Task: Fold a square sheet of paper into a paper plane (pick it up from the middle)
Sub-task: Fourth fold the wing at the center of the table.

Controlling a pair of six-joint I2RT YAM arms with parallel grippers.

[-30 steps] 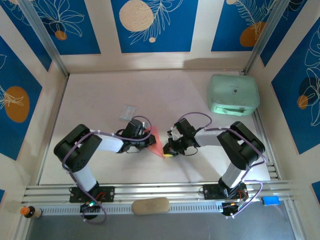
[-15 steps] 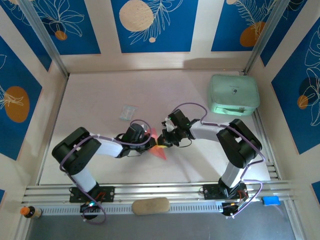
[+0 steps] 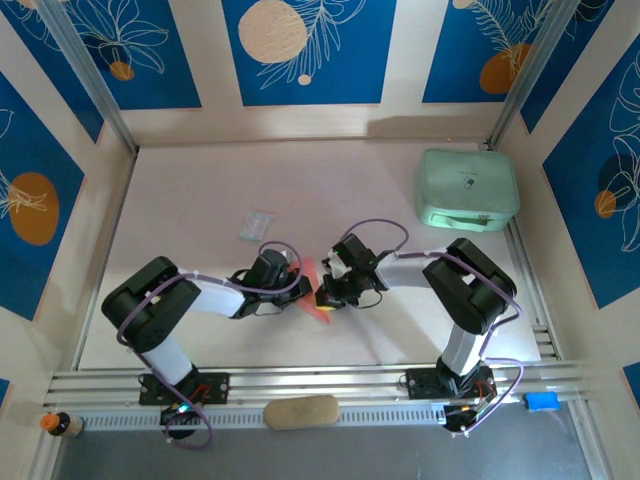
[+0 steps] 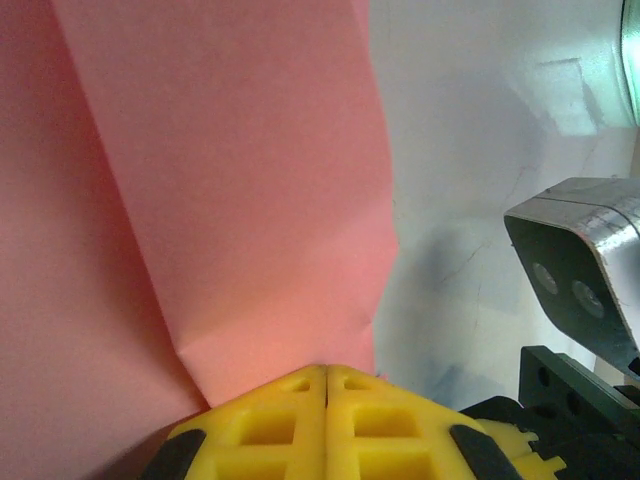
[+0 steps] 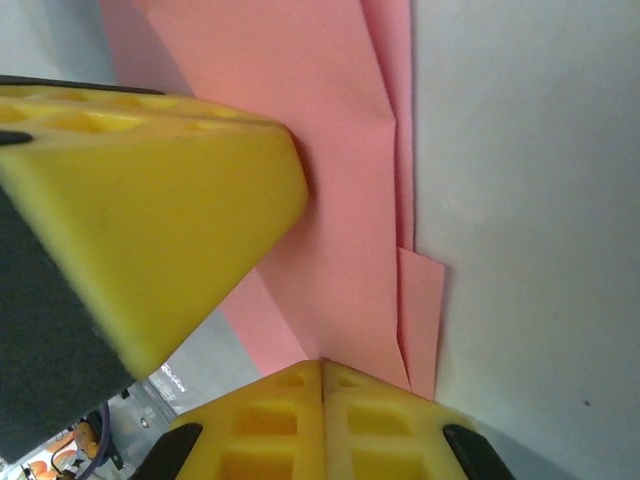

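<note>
The salmon-pink square sheet of paper lies on the white table between the two arms, folded into a narrow pointed paper plane shape. In the left wrist view its creased layers spread out ahead of my left gripper, which is shut with its yellow tips on the paper's near edge. My right gripper is also shut, tips resting on the paper where stacked flaps overlap. A yellow finger of the left gripper lies on the paper close beside it. From above, the left gripper and right gripper nearly meet.
A mint-green rounded case sits at the back right. A small clear plastic packet lies behind the left arm. A tan oblong pad rests on the front rail. The right wrist's camera housing stands close to the left gripper.
My right gripper has slid left towards the left gripper, over the paper. The left gripper has shifted slightly forward. Less of the pink paper shows between them.
</note>
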